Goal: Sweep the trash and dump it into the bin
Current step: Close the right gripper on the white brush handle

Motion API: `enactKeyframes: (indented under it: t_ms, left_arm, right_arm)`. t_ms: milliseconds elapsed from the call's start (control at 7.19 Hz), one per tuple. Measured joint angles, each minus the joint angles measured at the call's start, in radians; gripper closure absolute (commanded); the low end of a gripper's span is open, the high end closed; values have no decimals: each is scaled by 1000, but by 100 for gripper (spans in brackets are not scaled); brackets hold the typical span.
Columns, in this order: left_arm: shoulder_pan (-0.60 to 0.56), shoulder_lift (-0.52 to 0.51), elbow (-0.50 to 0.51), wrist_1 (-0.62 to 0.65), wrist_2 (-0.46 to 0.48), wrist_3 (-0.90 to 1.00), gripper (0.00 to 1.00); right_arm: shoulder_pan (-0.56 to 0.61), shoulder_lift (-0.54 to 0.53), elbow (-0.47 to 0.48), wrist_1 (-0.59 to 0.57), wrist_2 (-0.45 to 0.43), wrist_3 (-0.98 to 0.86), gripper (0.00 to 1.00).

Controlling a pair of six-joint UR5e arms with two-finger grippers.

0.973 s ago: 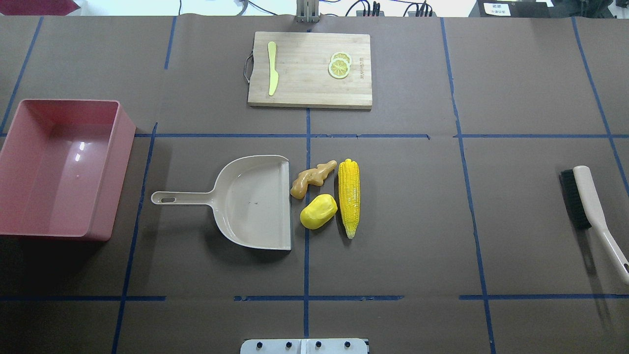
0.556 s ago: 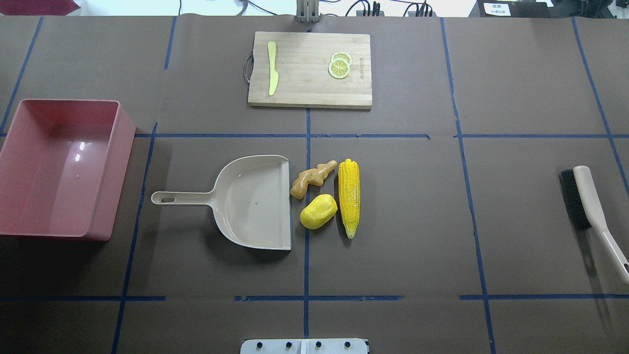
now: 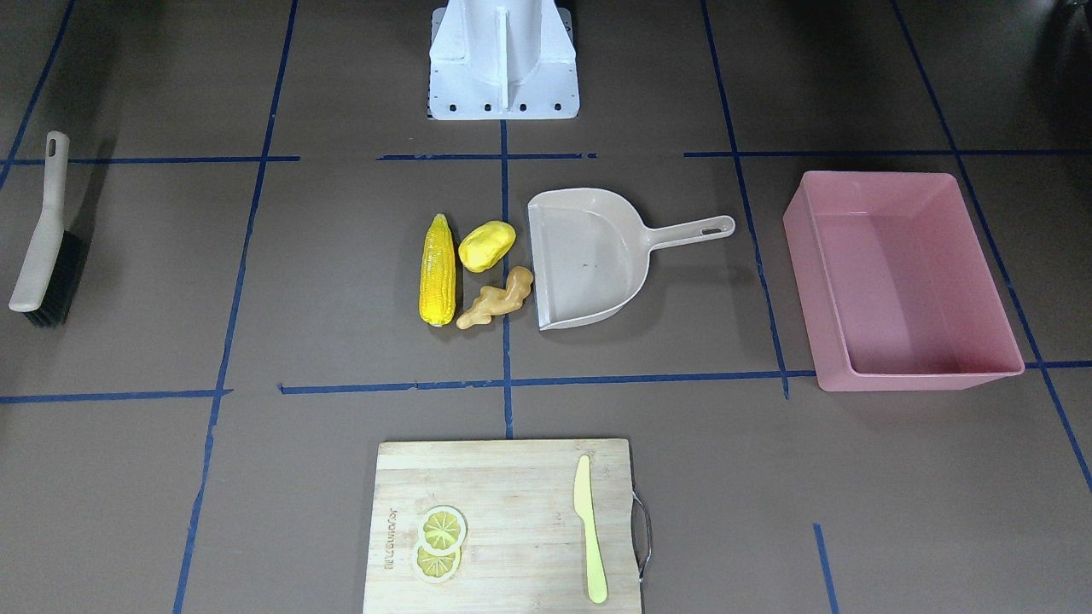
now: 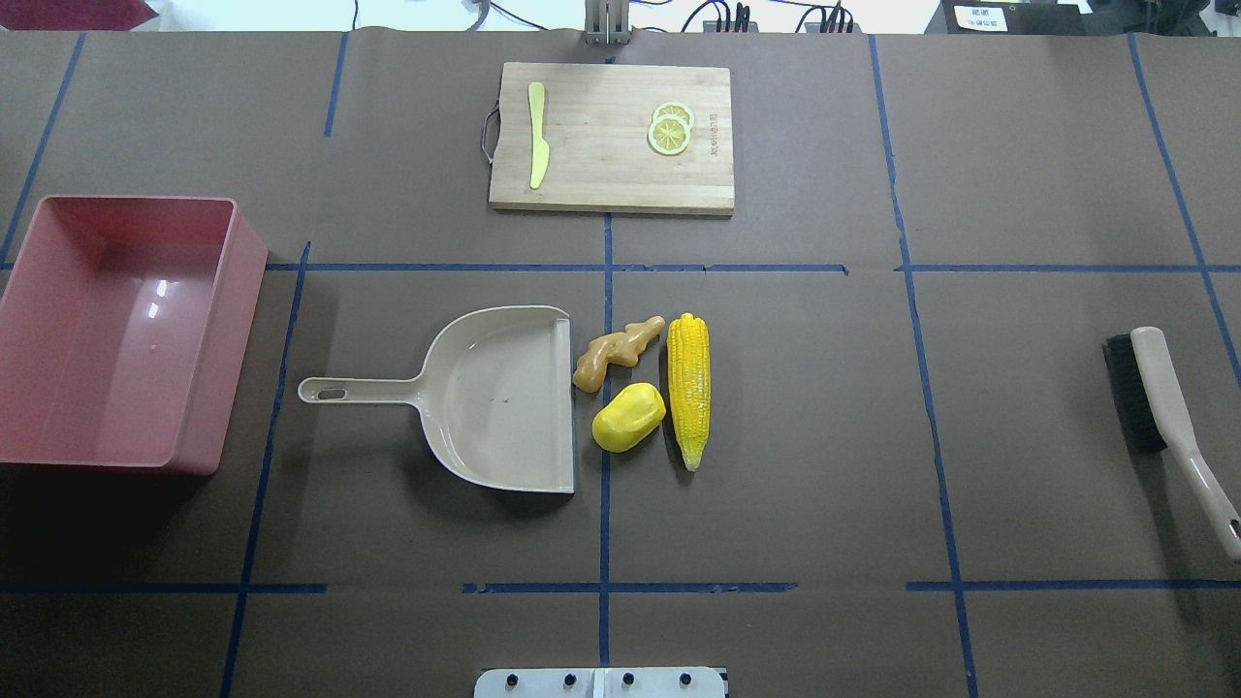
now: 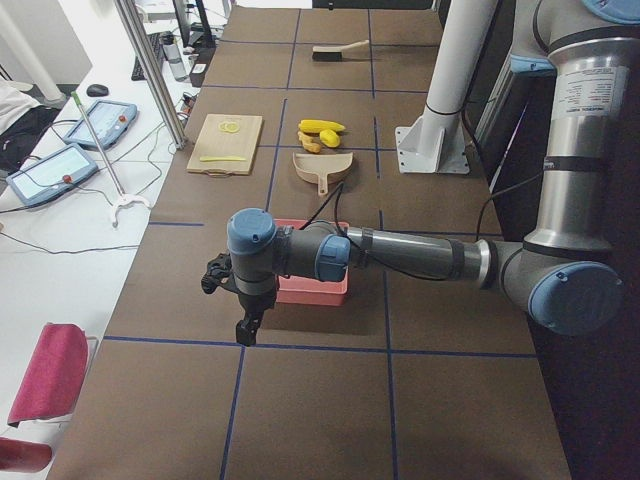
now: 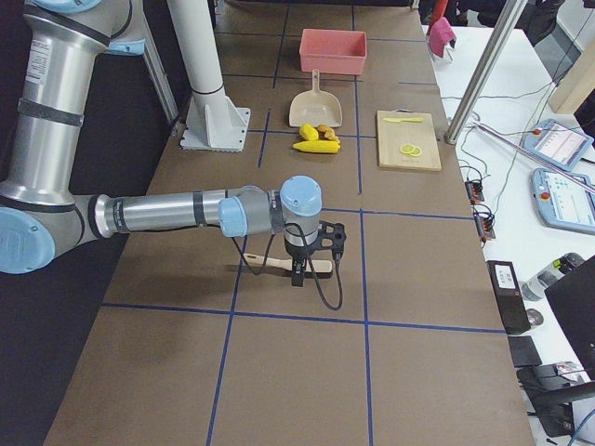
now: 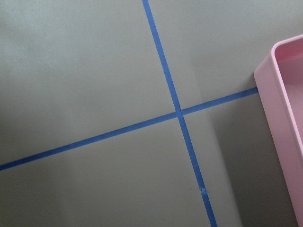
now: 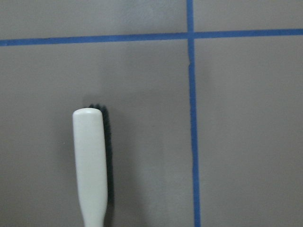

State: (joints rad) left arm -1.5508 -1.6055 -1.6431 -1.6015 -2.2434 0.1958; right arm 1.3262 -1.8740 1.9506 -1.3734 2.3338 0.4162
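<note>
The trash lies mid-table: a yellow corn cob (image 4: 689,388), a yellow potato-like lump (image 4: 628,417) and a tan ginger root (image 4: 616,351), all just right of the beige dustpan's (image 4: 504,397) open mouth. The pink bin (image 4: 107,349) stands empty at the far left. A brush (image 4: 1163,417) lies at the far right. My left gripper (image 5: 243,335) hangs by the bin's (image 5: 312,298) outer end, and my right gripper (image 6: 297,277) hangs over the brush (image 6: 321,268). Both are open and empty.
A wooden cutting board (image 4: 611,136) at the far side carries a pale yellow knife (image 4: 536,136) and lemon slices (image 4: 670,128). The robot's white base (image 3: 503,60) stands at the near edge. Blue tape lines cross the brown table cover.
The brush handle at the right looks darker, as if a shadow has come over it. Nothing on the table has moved.
</note>
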Motion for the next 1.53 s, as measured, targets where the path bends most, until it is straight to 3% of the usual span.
enactKeyframes:
  t_ms: [278,695,834,1112,1390,1529]
  left_arm:
    - [1,-2,1,-2,0,0,0]
    - [1,-1,1,-5,-1,1,0]
    - [1,-1,2,-7,-1,1,0]
    - [1,-1,3,-9,-1,1,0]
    - [1,0,3,-9,0,1,0]
    - [1,0,3,-9,0,1,0]
  right_arm:
    - [-180,-90,9,256,-72,247,2]
    - [-365,-134,-25,424,-186,417,13]
    - [-390,-135,-55,461,-197,425,28]
    - [-428,-132,-78,485,-204,430,48]
    - [-458,-131,-83,488,-213,429,100]
    - [-468,-131,-84,487,-218,429,100]
